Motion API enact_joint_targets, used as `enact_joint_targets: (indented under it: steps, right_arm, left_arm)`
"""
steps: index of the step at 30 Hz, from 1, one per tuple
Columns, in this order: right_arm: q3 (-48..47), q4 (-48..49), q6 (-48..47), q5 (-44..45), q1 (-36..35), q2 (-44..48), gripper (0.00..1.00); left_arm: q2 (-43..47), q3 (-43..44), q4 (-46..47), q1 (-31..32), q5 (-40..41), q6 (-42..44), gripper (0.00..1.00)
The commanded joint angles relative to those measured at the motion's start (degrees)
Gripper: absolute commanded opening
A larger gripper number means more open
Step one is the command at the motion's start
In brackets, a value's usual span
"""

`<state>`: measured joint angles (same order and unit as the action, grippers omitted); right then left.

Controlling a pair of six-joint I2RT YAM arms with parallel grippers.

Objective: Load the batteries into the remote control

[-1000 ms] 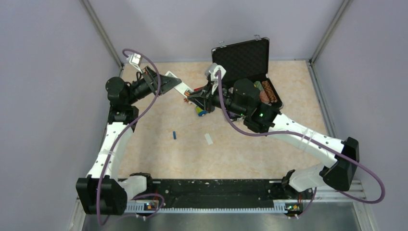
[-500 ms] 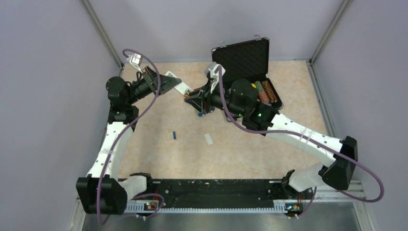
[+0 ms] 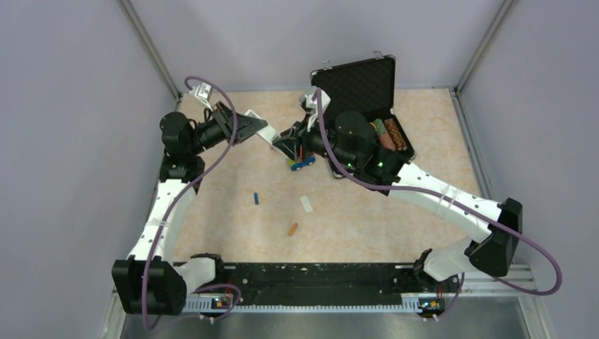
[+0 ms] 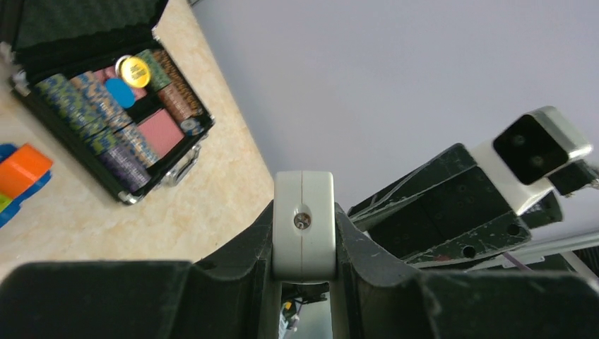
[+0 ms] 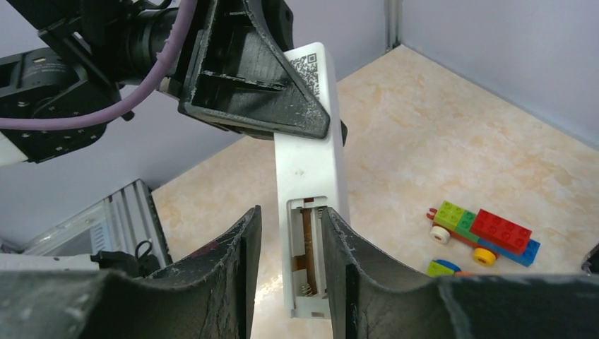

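Note:
My left gripper (image 3: 256,128) is shut on the white remote control (image 3: 266,131) and holds it in the air at the back left. The left wrist view shows the remote's end (image 4: 303,226) clamped between my fingers. In the right wrist view the remote (image 5: 311,169) shows its open battery compartment with springs and a brown strip, and no battery in it. My right gripper (image 3: 288,145) is open and empty, its fingers (image 5: 212,282) flanking that open end. The blue battery (image 3: 256,198) and the orange-brown battery (image 3: 292,229) lie on the table.
The small white cover piece (image 3: 306,204) lies near the table's middle. A toy vehicle (image 3: 302,163) sits under my right gripper, and toy vehicles also show in the right wrist view (image 5: 487,233). An open black case (image 3: 357,74) of chips stands at the back.
The orange-brown battery now lies on the table in front of the cover, where none showed before. My right gripper has turned a little and opened wider. The left arm barely moved.

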<state>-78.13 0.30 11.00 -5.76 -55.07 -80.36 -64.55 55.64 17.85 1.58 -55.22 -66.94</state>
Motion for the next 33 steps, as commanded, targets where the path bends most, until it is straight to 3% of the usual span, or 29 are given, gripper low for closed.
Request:
enact_joint_targets:
  steps: [1, 4, 13, 21, 33]
  right_arm:
    - [-1.81, -4.19, 0.14, 3.50, 0.39, 0.47, 0.37]
    - [2.03, -7.48, 2.01, 4.33, 1.24, 2.70, 0.40]
    - [6.39, -24.82, 9.83, 1.70, 1.44, -4.10, 0.48]
    - [2.76, -37.79, 24.74, 2.43, -0.69, -16.02, 0.48]
    - [4.49, -36.17, 50.16, 2.24, -3.94, -21.61, 0.58]
  left_arm:
    - [-0.14, 1.68, -12.57, 0.09, 5.13, 12.19, 0.00]
    - [-1.49, 2.47, -25.23, 0.10, 12.56, 22.09, 0.00]
    - [-2.90, 0.83, -37.24, 0.09, 33.74, 32.74, 0.00]
    - [-2.64, -2.02, -36.02, 0.11, 36.29, 32.68, 0.00]
    - [3.91, -6.01, -38.62, 0.09, 58.12, 31.87, 0.00]
